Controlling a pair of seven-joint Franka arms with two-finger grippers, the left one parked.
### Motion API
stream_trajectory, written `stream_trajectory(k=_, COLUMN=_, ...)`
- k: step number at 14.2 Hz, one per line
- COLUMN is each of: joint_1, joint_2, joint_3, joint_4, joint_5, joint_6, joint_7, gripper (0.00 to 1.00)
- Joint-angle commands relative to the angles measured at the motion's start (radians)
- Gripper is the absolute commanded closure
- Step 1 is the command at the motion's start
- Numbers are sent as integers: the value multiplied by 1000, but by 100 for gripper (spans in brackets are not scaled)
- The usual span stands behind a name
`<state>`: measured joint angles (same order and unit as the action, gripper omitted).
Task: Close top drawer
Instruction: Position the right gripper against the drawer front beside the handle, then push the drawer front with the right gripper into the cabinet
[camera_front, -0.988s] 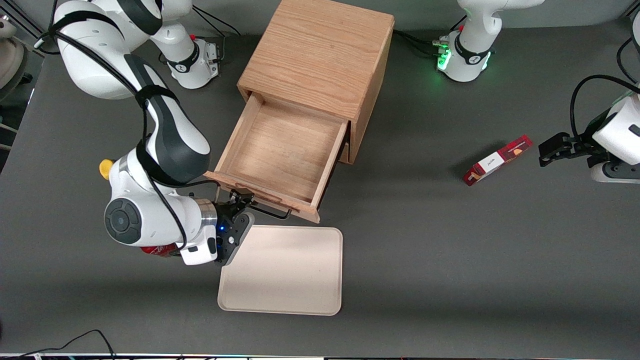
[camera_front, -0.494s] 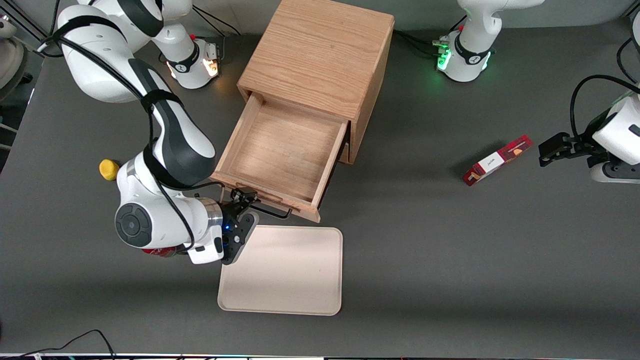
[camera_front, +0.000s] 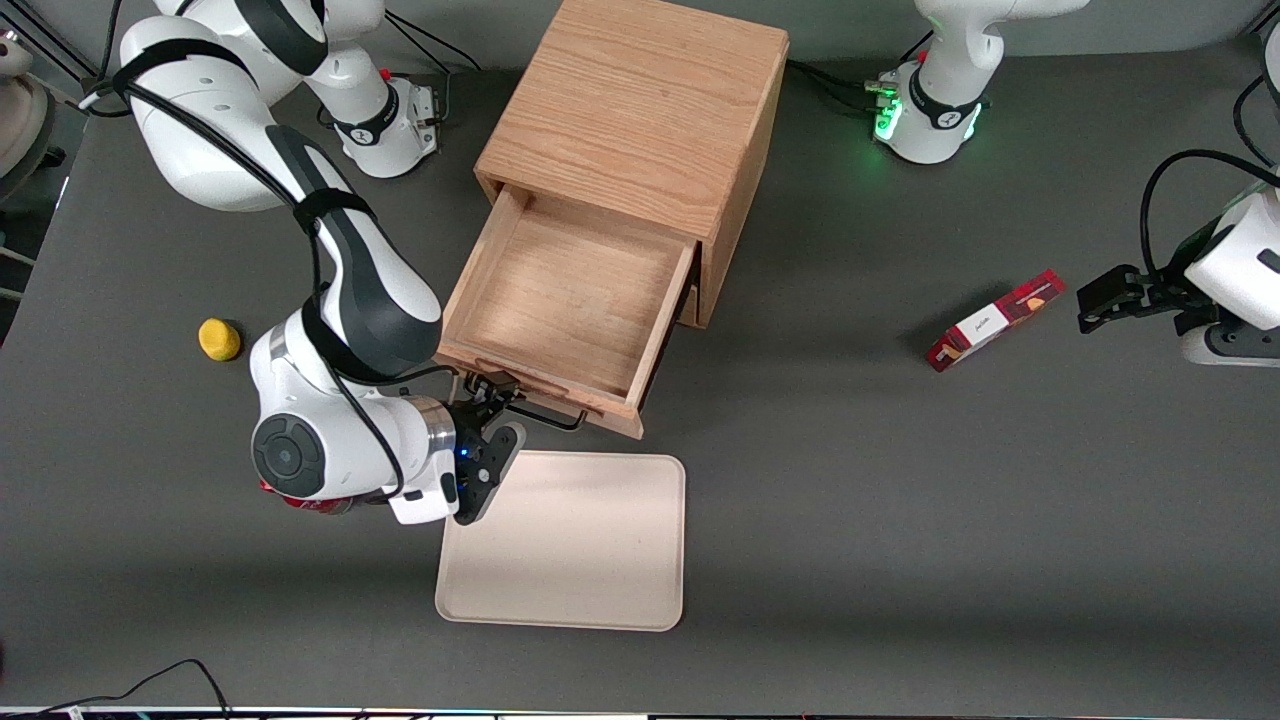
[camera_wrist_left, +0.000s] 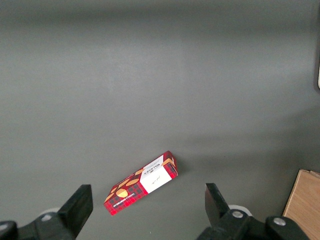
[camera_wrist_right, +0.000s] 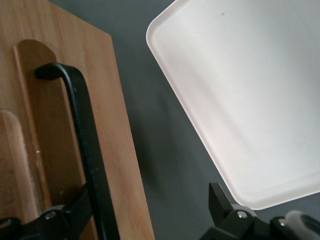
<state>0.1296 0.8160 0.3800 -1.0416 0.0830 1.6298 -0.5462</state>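
Note:
The top drawer (camera_front: 570, 290) of the oak cabinet (camera_front: 640, 110) stands pulled out and empty. Its thin black wire handle (camera_front: 545, 415) is on the front that faces the front camera. My right gripper (camera_front: 497, 405) is open at the working arm's end of that handle, close against the drawer front. In the right wrist view the handle (camera_wrist_right: 82, 125) runs over the grooved drawer front (camera_wrist_right: 117, 150) just inside one finger. The other finger (camera_wrist_right: 222, 200) hangs over bare table, and the gripper (camera_wrist_right: 145, 215) holds nothing.
A cream tray (camera_front: 570, 540) lies flat just nearer the front camera than the drawer, and shows in the right wrist view (camera_wrist_right: 250, 100). A small yellow object (camera_front: 219, 339) lies toward the working arm's end. A red box (camera_front: 995, 320) lies toward the parked arm's end.
My right arm has moved toward the cabinet, and the drawer has slid a little way inward. The gripper stays open at the handle.

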Motion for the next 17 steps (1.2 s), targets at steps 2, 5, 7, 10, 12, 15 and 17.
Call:
stream_trajectory(k=2, joint_1=-1, joint_2=-47, joint_3=28, joint_4=-66, joint_5=12, joint_6=-5, joint_7=63, gripper=0)
stream_trajectory(k=5, joint_1=-2, joint_2=-80, joint_3=31, joint_4=-109, joint_5=14, joint_6=-7, joint_7=66, gripper=0)
stream_trajectory(k=7, joint_1=-7, joint_2=-100, joint_3=46, joint_4=-139, joint_5=15, joint_6=-5, joint_7=69, gripper=0)
stream_trajectory(k=10, joint_1=-7, joint_2=-144, joint_3=53, joint_4=-211, joint_5=18, joint_6=8, joint_7=71, gripper=0)
stream_trajectory(k=12, joint_1=-8, joint_2=-165, joint_3=53, joint_4=-248, joint_5=31, joint_6=18, joint_7=71, gripper=0)
stream_trajectory(k=15, joint_1=-8, joint_2=-199, joint_3=62, joint_4=-316, joint_5=32, joint_6=60, joint_7=95, gripper=0)
stream_trajectory(k=17, joint_1=-8, joint_2=-207, joint_3=66, joint_4=-334, joint_5=32, joint_6=70, joint_7=104, gripper=0)
